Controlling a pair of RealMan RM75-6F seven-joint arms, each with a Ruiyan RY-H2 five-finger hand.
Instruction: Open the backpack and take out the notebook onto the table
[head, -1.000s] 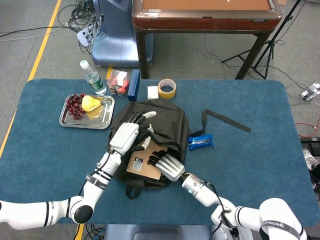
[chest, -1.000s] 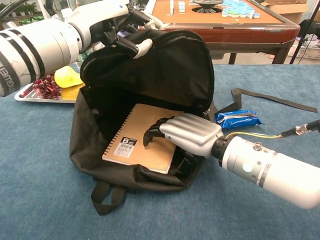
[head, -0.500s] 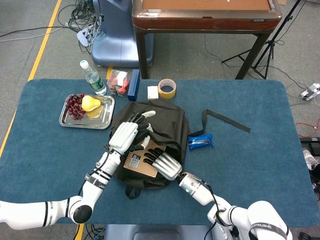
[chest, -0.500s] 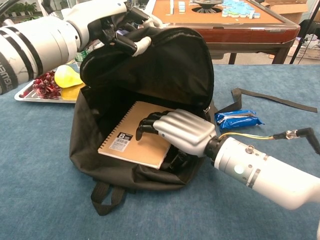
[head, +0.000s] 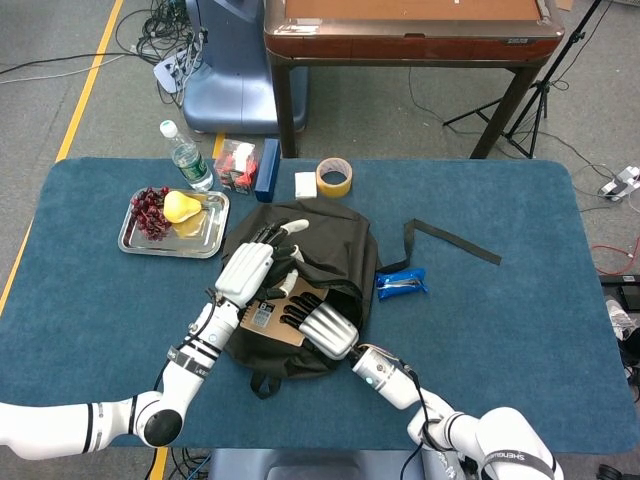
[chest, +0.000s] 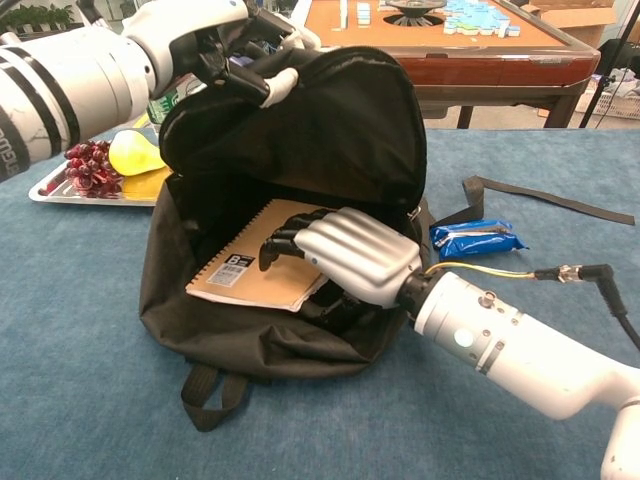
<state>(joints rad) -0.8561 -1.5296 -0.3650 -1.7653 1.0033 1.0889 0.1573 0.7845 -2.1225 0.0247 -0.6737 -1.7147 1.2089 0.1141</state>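
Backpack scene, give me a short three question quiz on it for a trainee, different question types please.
1. True or false: the notebook already lies on the table outside the backpack.
2. Multiple choice: what does the left robot hand hold? A) the water bottle B) the backpack's raised flap C) the tape roll
3. Fill in: the blue snack packet lies on the table beside the backpack, on the robot's ____ side.

Key
1. False: it sits inside the open backpack, with the right robot hand on it.
2. B
3. right
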